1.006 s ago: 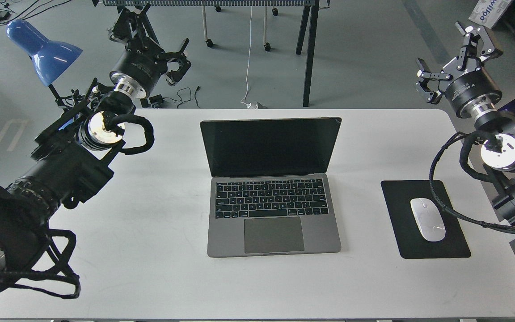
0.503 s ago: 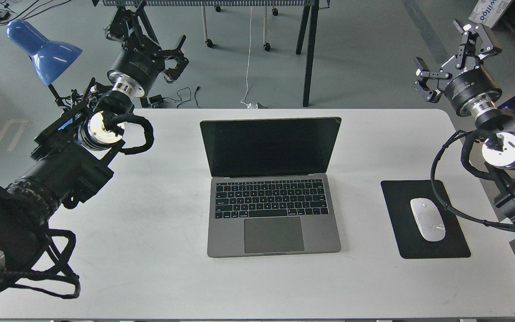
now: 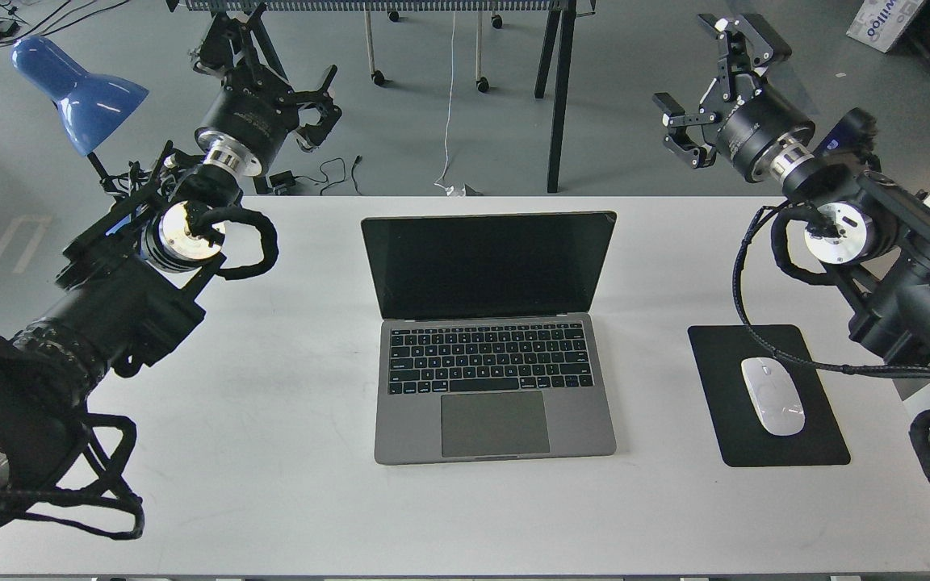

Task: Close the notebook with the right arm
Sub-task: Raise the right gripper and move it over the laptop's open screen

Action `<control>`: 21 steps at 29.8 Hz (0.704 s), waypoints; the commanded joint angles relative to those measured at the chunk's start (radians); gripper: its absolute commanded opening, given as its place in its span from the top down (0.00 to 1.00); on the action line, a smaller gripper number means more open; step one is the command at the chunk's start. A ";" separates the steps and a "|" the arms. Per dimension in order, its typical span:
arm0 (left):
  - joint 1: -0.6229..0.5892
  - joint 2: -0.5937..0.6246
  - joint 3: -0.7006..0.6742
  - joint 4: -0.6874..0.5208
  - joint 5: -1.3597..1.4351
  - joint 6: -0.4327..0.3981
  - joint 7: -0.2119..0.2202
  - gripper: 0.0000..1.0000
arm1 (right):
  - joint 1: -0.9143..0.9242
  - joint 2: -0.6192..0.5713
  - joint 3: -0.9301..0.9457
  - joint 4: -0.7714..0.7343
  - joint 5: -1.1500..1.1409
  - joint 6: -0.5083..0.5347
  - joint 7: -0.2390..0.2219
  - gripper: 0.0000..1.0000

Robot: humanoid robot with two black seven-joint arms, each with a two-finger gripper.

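The notebook (image 3: 489, 339) stands open in the middle of the white table (image 3: 271, 500), its black screen upright and facing me, keys and trackpad toward me. My right arm comes in from the right; its gripper (image 3: 711, 85) is open and empty, raised beyond the table's far edge, up and to the right of the screen's top right corner and apart from it. My left gripper (image 3: 271, 68) is open and empty, raised beyond the far left of the table, near the blue lamp (image 3: 77, 89).
A black mouse pad (image 3: 804, 448) with a white mouse (image 3: 772, 395) lies right of the notebook, under the right arm's cable. Dark table legs (image 3: 558, 97) and cables on the floor lie behind the table.
My right arm has swung left and away from me, bringing its gripper closer to the notebook's screen side. The left arm has barely moved. The notebook has not moved.
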 commanded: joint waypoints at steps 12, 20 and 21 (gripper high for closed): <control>0.000 0.000 0.000 0.000 0.000 0.000 0.000 0.00 | 0.002 0.188 -0.065 -0.044 -0.016 -0.070 0.005 0.00; 0.000 0.000 0.000 0.000 0.000 0.000 0.000 0.00 | 0.001 0.185 -0.166 -0.018 -0.013 -0.066 0.004 0.00; 0.000 0.000 0.000 0.000 0.000 0.000 0.000 0.00 | -0.002 0.182 -0.177 -0.002 -0.013 -0.068 0.002 0.00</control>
